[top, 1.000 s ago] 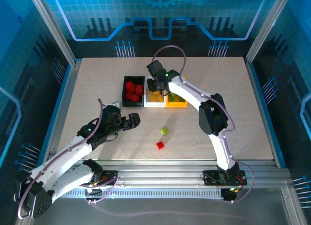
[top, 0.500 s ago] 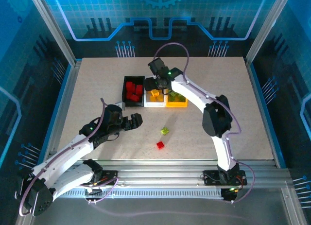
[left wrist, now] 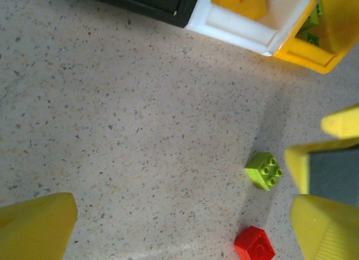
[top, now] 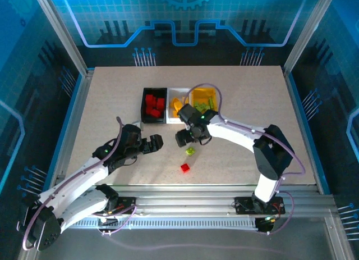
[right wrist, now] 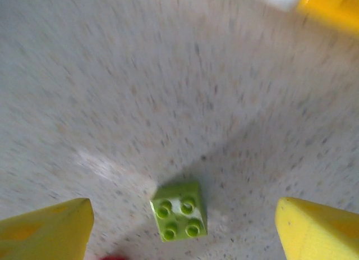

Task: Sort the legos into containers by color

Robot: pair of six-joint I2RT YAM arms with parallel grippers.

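Two loose legos lie on the table: a lime green brick and a red brick just nearer. My right gripper hovers open over the green brick, which shows between its yellow fingers, untouched. My left gripper stands open to the left, facing the green and red bricks, nothing between its fingers. The containers sit in a row behind: the black bin holds red bricks, the white bin yellow-orange ones, and the yellow-orange bin green ones.
The right arm's forearm stretches from the right across the table in front of the bins. Open tabletop lies left of the bins and right of the arm. Metal frame rails run along the near edge.
My right gripper has opened and drawn back from above the white bin to hover over the green brick. The left arm has hardly moved.
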